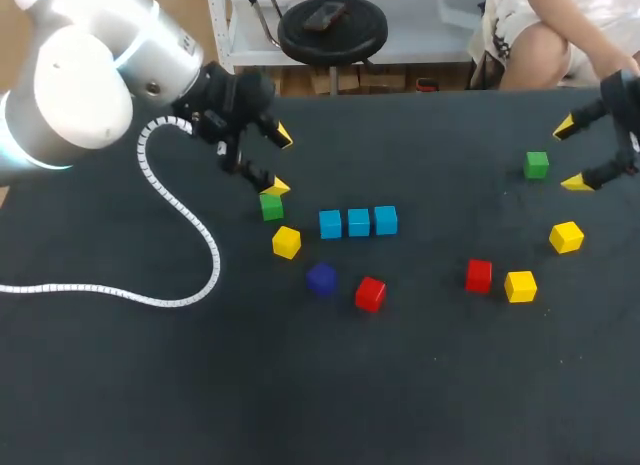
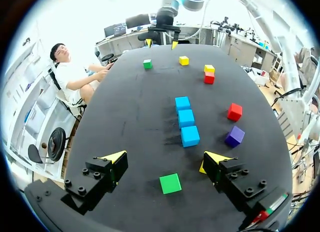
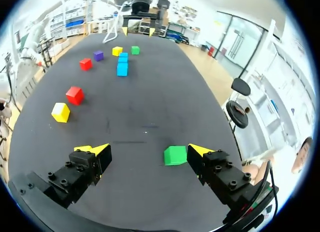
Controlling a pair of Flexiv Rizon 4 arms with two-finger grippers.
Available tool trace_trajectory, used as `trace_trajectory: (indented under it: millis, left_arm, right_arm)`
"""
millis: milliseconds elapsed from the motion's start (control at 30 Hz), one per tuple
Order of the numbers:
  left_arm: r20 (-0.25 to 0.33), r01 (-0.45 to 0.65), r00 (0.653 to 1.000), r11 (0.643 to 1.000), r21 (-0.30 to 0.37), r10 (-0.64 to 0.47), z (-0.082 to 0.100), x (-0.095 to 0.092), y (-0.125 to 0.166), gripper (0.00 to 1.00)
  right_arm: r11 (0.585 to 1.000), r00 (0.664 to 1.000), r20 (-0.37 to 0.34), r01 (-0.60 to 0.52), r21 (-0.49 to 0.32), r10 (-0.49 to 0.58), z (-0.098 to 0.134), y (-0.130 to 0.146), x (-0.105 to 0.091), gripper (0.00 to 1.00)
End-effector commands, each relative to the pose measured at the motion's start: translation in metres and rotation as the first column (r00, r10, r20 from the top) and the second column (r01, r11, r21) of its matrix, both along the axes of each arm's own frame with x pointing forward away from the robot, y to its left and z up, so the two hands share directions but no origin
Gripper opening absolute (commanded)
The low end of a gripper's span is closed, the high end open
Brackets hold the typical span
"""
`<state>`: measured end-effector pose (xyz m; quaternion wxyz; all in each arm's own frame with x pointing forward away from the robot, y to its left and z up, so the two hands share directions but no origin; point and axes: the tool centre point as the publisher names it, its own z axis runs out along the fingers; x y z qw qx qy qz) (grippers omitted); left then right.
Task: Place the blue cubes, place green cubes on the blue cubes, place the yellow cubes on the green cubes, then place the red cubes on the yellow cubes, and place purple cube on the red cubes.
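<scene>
Three blue cubes (image 1: 358,222) sit in a row at mid-table, seen ahead of my left gripper (image 2: 186,117). That left gripper (image 1: 280,161) is open, its fingers straddling a green cube (image 2: 170,183) without touching it. A yellow cube (image 1: 286,242), the purple cube (image 1: 321,279) and a red cube (image 1: 370,293) lie near the row. At the right, my right gripper (image 1: 570,155) hangs open beside the second green cube (image 1: 537,165); this green cube (image 3: 175,155) lies just inside one of its fingers (image 3: 200,149).
A red cube (image 1: 478,276) and two yellow cubes (image 1: 520,286) (image 1: 566,237) lie on the right half of the table. The left arm's white coiled cable (image 1: 190,225) trails over the dark table top (image 1: 320,385).
</scene>
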<state>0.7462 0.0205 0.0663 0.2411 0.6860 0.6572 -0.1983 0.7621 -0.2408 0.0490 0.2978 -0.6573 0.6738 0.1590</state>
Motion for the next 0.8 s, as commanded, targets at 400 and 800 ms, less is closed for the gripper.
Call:
trace_trajectory:
  millis: [400,800]
  left_arm:
    - [-0.002,0.004,1.000,1.000,-0.001,-0.004,-0.001,0.002,0.000,1.00]
    - [-0.002,0.004,1.000,1.000,-0.001,-0.004,-0.001,0.002,0.000,1.00]
  right_arm:
    - [0.982,0.994,-0.084,-0.084,-0.170,0.070,-0.019,0.005,0.046,1.00]
    - [0.974,0.990,-0.127,-0.082,-0.212,0.056,-0.039,-0.003,0.046,1.00]
